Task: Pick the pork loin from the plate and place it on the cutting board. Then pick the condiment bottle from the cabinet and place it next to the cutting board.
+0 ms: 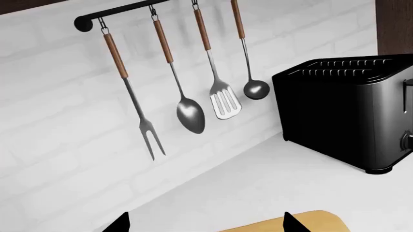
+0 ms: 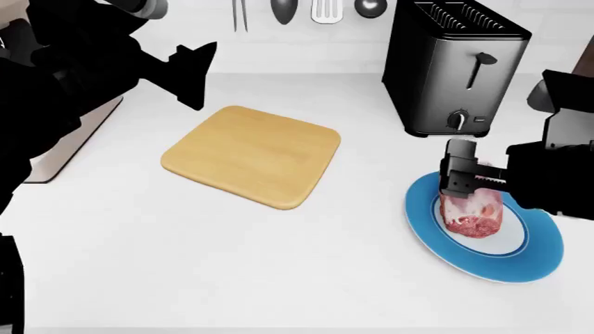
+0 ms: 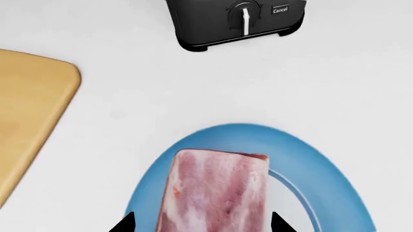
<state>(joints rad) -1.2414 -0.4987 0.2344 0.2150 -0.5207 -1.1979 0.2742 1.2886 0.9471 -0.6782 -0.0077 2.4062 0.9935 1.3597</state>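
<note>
The pork loin (image 2: pixel 474 216), a pink marbled chunk, lies on the blue-rimmed plate (image 2: pixel 533 257) at the right of the counter. My right gripper (image 2: pixel 471 186) hangs just over it, open. In the right wrist view its two fingertips stand either side of the pork loin (image 3: pixel 216 193) with small gaps, above the plate (image 3: pixel 310 159). The tan cutting board (image 2: pixel 250 153) lies bare at mid-counter. My left gripper (image 2: pixel 204 76) is raised beyond the board's far-left corner, open and empty (image 1: pixel 205 224), with a corner of the cutting board (image 1: pixel 316 222) below it. The condiment bottle is out of view.
A black toaster (image 2: pixel 455 69) stands against the wall behind the plate. A fork, spoon, spatula and ladle hang from a rail (image 1: pixel 187 96) on the white brick wall. A tan-edged object (image 2: pixel 74 146) sits at the far left.
</note>
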